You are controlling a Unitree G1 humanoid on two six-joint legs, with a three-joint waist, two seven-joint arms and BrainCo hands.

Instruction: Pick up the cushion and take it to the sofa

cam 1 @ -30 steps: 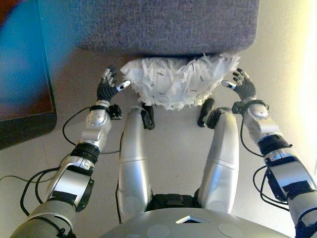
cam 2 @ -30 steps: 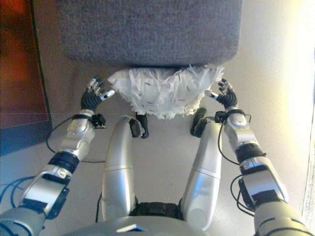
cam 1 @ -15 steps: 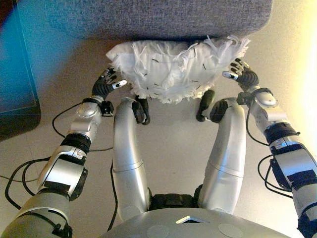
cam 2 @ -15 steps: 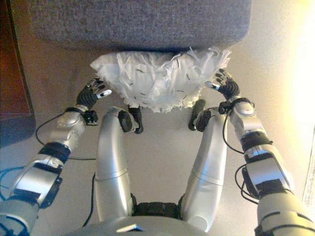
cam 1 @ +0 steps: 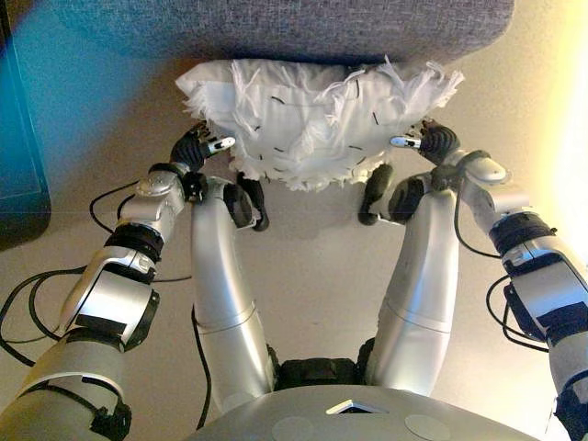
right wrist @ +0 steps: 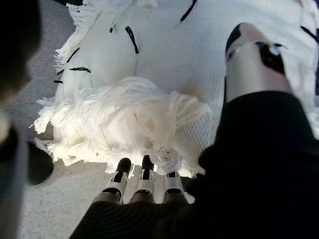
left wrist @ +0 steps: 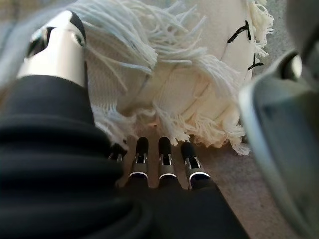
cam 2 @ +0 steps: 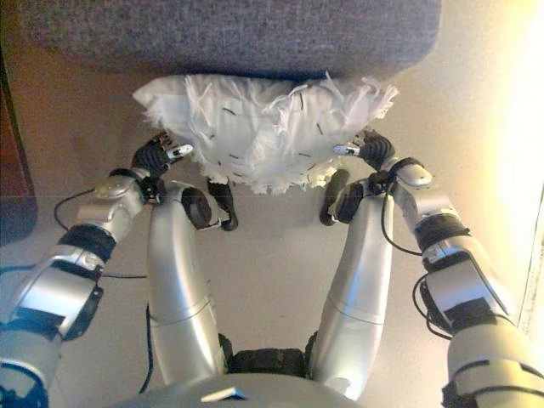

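Both arms are built of smooth silver-grey shells, the left arm [cam 1: 110,294] and right arm [cam 1: 542,285] alike, broken by black bands at the joints. A dark ribbed cover wraps the wrist and back of the left hand [cam 1: 197,147] and the right hand [cam 1: 432,142]. The fingers [left wrist: 167,167] are slim silver segments ending in rounded dark tips; the thumb [left wrist: 55,50] is thicker, silver, also dark-tipped.

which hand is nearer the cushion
Neither: both touch it. The left hand is at the cushion's left edge, the right hand at its right edge, each with fingers under the fringe and thumb on top.
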